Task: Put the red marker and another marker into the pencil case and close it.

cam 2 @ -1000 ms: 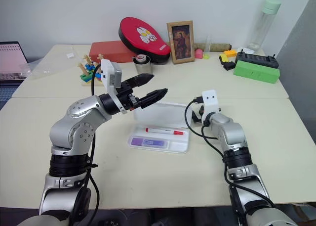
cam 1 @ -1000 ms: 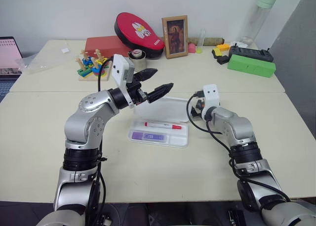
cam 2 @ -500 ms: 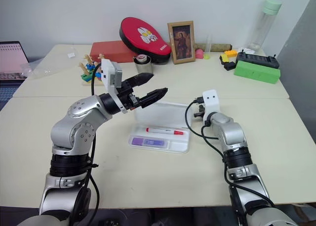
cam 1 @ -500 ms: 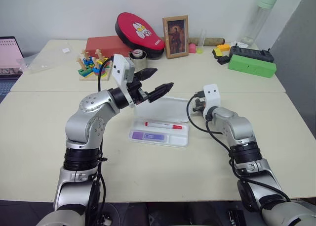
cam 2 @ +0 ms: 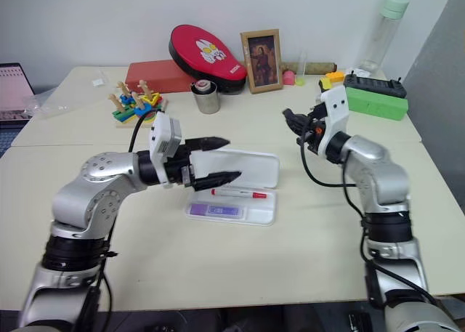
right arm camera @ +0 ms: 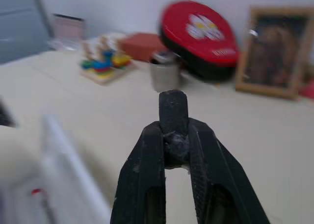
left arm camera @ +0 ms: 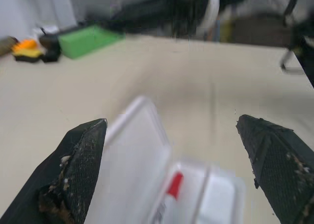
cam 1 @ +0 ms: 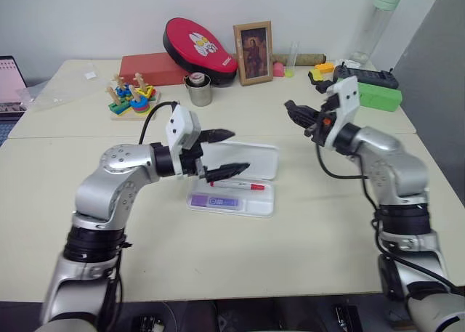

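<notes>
The pencil case (cam 1: pixel 265 203) lies open on the near table, with its lid (cam 1: pixel 251 156) laid back behind the tray. In the tray lie the red marker (cam 1: pixel 237 185) and, nearer me, the purple highlighter (cam 1: pixel 216 200). My left gripper (cam 1: pixel 238 150) hovers open just over the case's left end, with one finger over the lid and one over the tray. Its wrist view shows the fingertips (left arm camera: pixel 93 136) wide apart above the lid (left arm camera: pixel 135 155) and the marker's red cap (left arm camera: pixel 173 184). Raised well above the table, right of the case and behind it, my right gripper (cam 1: pixel 292 109) is shut on a small dark thing.
Along the back stand a metal cup (cam 1: pixel 197 89), a stacking toy (cam 1: pixel 128 99), a red box (cam 1: pixel 154 67), a red pad (cam 1: pixel 200 44) and a picture frame (cam 1: pixel 252 43). At the back right are a green box (cam 1: pixel 379 96) and a tall bottle (cam 1: pixel 372 23).
My right gripper has lifted from beside the case's right end and now points left, high over the table. My left gripper has sunk towards the case. The camera has shifted too.
</notes>
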`<act>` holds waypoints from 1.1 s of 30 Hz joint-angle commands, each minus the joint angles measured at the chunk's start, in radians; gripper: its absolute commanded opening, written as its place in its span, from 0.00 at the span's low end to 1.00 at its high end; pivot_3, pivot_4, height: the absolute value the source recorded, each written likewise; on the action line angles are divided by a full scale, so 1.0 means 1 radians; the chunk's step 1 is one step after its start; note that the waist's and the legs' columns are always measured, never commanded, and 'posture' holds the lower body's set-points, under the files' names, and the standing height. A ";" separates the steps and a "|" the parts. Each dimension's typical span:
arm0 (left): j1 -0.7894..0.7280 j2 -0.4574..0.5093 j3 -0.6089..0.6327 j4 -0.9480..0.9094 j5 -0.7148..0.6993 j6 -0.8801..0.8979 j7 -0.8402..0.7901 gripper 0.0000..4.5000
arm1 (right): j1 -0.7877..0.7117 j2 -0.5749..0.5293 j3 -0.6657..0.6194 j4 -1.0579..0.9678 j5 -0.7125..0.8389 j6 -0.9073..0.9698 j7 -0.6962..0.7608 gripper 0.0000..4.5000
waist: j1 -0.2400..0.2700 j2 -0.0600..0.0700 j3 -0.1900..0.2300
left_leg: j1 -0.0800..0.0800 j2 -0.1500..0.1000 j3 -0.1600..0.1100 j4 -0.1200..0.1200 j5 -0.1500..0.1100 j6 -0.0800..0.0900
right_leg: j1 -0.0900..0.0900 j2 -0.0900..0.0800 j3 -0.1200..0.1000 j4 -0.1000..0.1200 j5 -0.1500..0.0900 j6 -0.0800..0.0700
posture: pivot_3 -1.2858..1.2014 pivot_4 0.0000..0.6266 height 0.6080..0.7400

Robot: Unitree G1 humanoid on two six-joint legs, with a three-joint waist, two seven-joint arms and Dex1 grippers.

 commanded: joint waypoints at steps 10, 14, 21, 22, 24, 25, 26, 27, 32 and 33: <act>0.019 0.090 0.043 -0.038 -0.061 0.012 -0.115 1.00 | 0.133 -0.098 0.404 -0.089 -0.129 0.020 0.170 0.07 | 0.006 -0.001 0.000 | 0.000 0.000 0.001 0.004 0.000 0.000 | 0.000 0.000 0.001 0.000 -0.002 0.005 | 0.52 0.24 1.00; 0.029 0.089 0.043 -0.061 -0.075 0.030 -0.111 1.00 | 0.135 -0.101 0.419 -0.068 -0.161 0.009 0.179 0.07 | 0.007 -0.001 0.000 | 0.000 0.000 0.001 0.003 0.000 0.000 | 0.000 0.000 0.001 0.000 -0.001 0.003 | 0.52 0.24 1.00; 0.031 0.086 0.039 -0.079 -0.093 0.049 -0.113 1.00 | 0.141 -0.096 0.417 -0.060 -0.181 0.015 0.186 0.35 | 0.007 -0.001 0.000 | 0.000 0.000 0.001 0.003 0.000 0.000 | 0.000 0.000 0.001 0.000 0.000 0.001 | 0.52 0.24 1.00; 0.032 0.085 0.036 -0.081 -0.094 0.050 -0.112 1.00 | 0.141 -0.095 0.414 -0.061 -0.179 0.017 0.186 0.41 | 0.007 -0.001 0.000 | 0.000 0.000 0.001 0.003 0.000 0.000 | 0.000 0.000 0.001 0.000 0.000 0.001 | 0.52 0.24 1.00; 0.033 0.084 0.032 -0.085 -0.096 0.052 -0.110 1.00 | 0.141 -0.095 0.405 -0.066 -0.170 0.020 0.191 0.50 | 0.007 -0.001 0.000 | 0.000 0.000 0.001 0.003 0.000 0.000 | 0.000 0.000 0.001 0.000 0.000 0.001 | 0.52 0.24 1.00; 0.034 0.083 0.030 -0.085 -0.096 0.052 -0.108 1.00 | 0.141 -0.099 0.404 -0.070 -0.167 0.021 0.196 0.55 | 0.007 -0.001 0.000 | 0.000 0.000 0.001 0.003 0.000 0.000 | 0.000 0.000 0.001 0.000 0.000 0.001 | 0.52 0.24 1.00; 0.035 0.083 0.030 -0.085 -0.095 0.051 -0.107 1.00 | 0.142 -0.101 0.401 -0.073 -0.165 0.022 0.200 0.60 | 0.007 -0.001 0.000 | 0.000 0.000 0.001 0.003 0.000 0.000 | 0.000 0.000 0.001 0.000 0.000 0.001 | 0.52 0.24 1.00; 0.036 0.083 0.031 -0.085 -0.094 0.051 -0.103 1.00 | 0.142 -0.104 0.394 -0.079 -0.157 0.023 0.206 0.65 | 0.007 -0.001 0.000 | 0.000 0.000 0.001 0.003 0.000 0.000 | 0.000 0.000 0.001 0.000 0.000 0.001 | 0.52 0.24 1.00; 0.045 0.059 0.106 -0.080 -0.121 0.062 -0.016 1.00 | 0.089 -0.035 0.213 -0.115 0.009 0.042 0.208 0.90 | 0.007 -0.001 0.000 | 0.000 0.000 0.001 0.003 0.000 0.000 | 0.000 0.000 0.001 0.000 0.000 0.001 | 0.52 0.24 1.00; 0.048 0.046 0.133 -0.081 -0.138 0.069 0.012 1.00 | 0.058 -0.006 0.166 -0.103 0.041 0.043 0.188 0.94 | 0.006 -0.001 0.000 | 0.000 0.000 0.000 0.003 0.000 0.000 | 0.000 0.000 0.001 0.000 0.000 0.001 | 0.52 0.24 1.00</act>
